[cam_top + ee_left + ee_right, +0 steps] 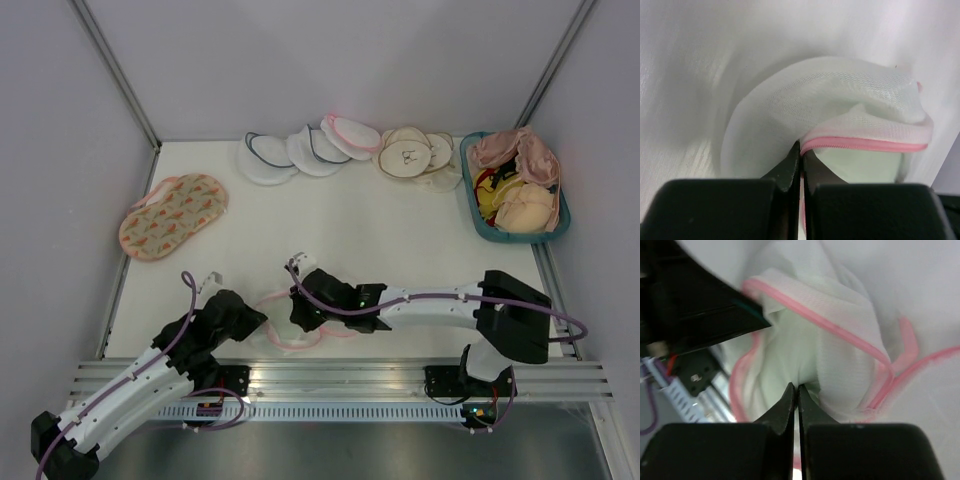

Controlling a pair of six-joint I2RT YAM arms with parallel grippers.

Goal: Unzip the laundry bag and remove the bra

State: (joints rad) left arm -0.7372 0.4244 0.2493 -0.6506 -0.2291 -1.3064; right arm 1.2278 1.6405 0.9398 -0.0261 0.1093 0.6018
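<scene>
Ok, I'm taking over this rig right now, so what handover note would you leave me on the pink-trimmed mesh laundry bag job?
Left gripper: shut on the pink zipper edge of the round white mesh laundry bag, which lies at the near edge of the table.
Right gripper: shut on smooth pale fabric inside the opening, apparently the pale green bra.
Done: bag at least partly unzipped.
Left: pull the bra fully out.

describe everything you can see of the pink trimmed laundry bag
The laundry bag is a small white mesh pouch edged with pink zipper trim, crumpled and bunched into folds, at the near edge of the table. The left gripper pinches its pink rim; the right gripper, tips shut, holds the pale green cloth inside it. The cloth inside is apparently the bra.
</scene>
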